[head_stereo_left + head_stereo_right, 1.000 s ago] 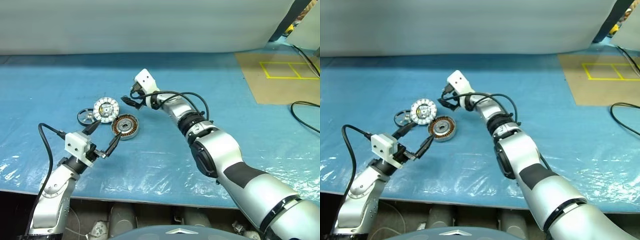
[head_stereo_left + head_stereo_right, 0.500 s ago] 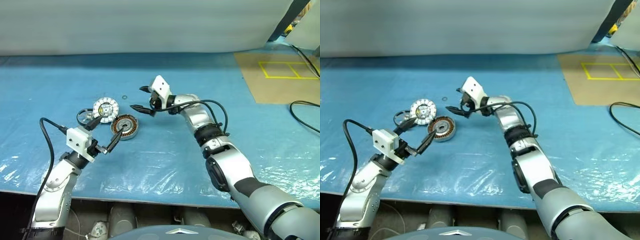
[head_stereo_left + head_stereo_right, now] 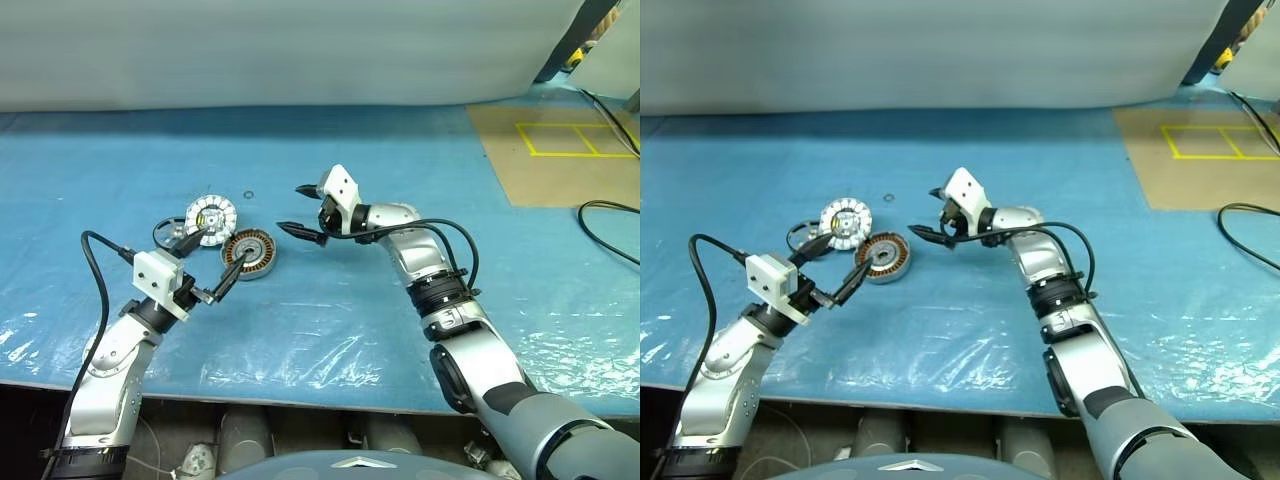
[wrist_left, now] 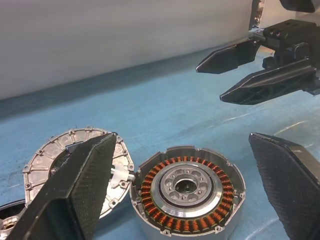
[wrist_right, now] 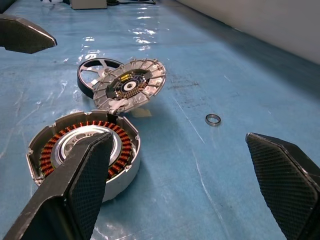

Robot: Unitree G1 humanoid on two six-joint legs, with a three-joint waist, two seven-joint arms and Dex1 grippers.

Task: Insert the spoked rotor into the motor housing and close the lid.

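Since a second ago my right gripper (image 3: 297,210) has pulled back from above the parts toward my right, and now hangs over the blue sheet (image 3: 400,330) just right of the housing (image 3: 250,252). Its jaws stand wide and hold nothing. My left gripper (image 3: 210,262) has not shifted; its jaws are also wide and empty, one finger near the lid (image 3: 211,219), the other over the housing's near edge.

The housing lies flat on the sheet, copper windings up, centre vacant. The lid leans tilted, one edge on the rotor (image 5: 96,73) and the other down by the housing rim. The rotor lies flat, partly under the lid. One small ring (image 5: 213,119) lies apart on the sheet, beyond the housing.
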